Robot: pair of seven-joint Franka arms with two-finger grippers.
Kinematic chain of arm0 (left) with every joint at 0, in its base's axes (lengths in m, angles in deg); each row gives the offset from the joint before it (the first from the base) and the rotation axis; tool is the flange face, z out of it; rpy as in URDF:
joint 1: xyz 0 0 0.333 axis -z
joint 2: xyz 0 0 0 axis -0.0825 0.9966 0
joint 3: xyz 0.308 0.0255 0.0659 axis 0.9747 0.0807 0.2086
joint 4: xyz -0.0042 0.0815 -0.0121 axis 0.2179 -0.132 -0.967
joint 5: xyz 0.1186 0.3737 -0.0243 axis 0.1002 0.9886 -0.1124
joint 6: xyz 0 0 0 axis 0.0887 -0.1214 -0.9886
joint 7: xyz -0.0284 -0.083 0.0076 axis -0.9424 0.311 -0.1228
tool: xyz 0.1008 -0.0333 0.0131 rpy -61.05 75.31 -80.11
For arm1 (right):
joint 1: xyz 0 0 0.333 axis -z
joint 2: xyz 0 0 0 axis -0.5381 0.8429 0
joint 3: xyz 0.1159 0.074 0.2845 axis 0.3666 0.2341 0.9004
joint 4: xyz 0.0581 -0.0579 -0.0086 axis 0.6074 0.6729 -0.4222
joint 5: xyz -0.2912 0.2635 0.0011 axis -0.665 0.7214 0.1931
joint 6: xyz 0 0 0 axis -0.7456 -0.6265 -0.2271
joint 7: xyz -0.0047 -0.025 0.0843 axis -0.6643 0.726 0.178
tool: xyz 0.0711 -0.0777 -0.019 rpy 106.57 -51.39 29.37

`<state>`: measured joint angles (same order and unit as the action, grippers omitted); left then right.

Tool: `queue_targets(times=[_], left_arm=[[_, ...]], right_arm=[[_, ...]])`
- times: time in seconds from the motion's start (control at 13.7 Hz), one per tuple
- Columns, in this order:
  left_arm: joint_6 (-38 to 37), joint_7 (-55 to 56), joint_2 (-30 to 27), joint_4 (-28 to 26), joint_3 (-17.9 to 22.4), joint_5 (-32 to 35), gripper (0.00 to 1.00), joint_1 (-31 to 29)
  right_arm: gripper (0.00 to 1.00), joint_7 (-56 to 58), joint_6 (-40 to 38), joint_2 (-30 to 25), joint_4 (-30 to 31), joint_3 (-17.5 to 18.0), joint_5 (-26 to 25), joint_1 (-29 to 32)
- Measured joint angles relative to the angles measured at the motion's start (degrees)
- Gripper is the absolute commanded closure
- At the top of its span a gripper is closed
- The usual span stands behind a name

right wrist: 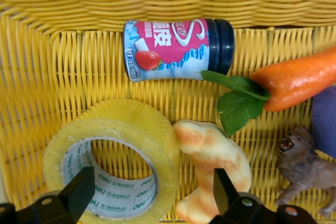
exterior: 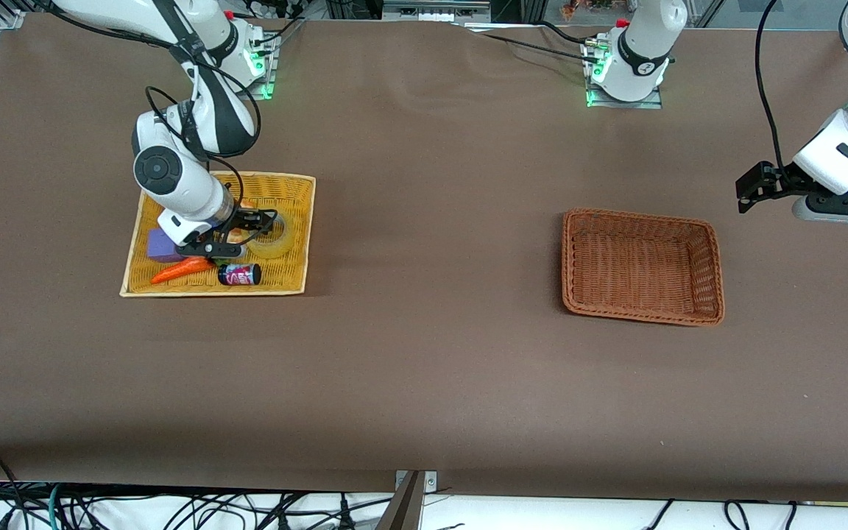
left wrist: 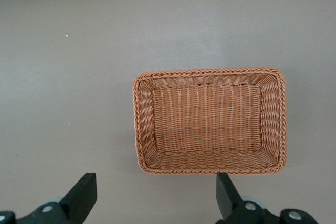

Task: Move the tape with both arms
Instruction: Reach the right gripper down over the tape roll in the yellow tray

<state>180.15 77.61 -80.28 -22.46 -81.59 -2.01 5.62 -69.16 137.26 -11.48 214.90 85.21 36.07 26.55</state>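
Tape (exterior: 274,237) in tray (exterior: 288,281), beside croissant (right wrist: 212,153), bottle (exterior: 239,274).

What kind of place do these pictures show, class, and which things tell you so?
Likely a robotics lab: two white jointed robot arms bolted to a brown-covered table, with loose cables along its edge.

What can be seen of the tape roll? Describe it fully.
The tape is a ring of translucent yellowish packing tape with a white printed core. It lies flat in the yellow wicker tray, its edge against the croissant toy. The right gripper hangs just above it, fingers open, one over the hole.
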Motion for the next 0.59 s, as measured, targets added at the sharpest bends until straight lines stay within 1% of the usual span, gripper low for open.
queue_targets(times=[0.37, 0.59], left_arm=[[0.0, 0.0, 0.0, 0.0, 0.0, 0.0, 0.00, 0.0], [0.0, 0.0, 0.0, 0.0, 0.0, 0.0, 0.00, 0.0]], right_arm=[[0.00, 0.0, 2.1, 2.2, 0.1, 0.0, 0.0, 0.0], [0.00, 0.0, 2.2, 2.6, 0.1, 0.0, 0.0, 0.0]])
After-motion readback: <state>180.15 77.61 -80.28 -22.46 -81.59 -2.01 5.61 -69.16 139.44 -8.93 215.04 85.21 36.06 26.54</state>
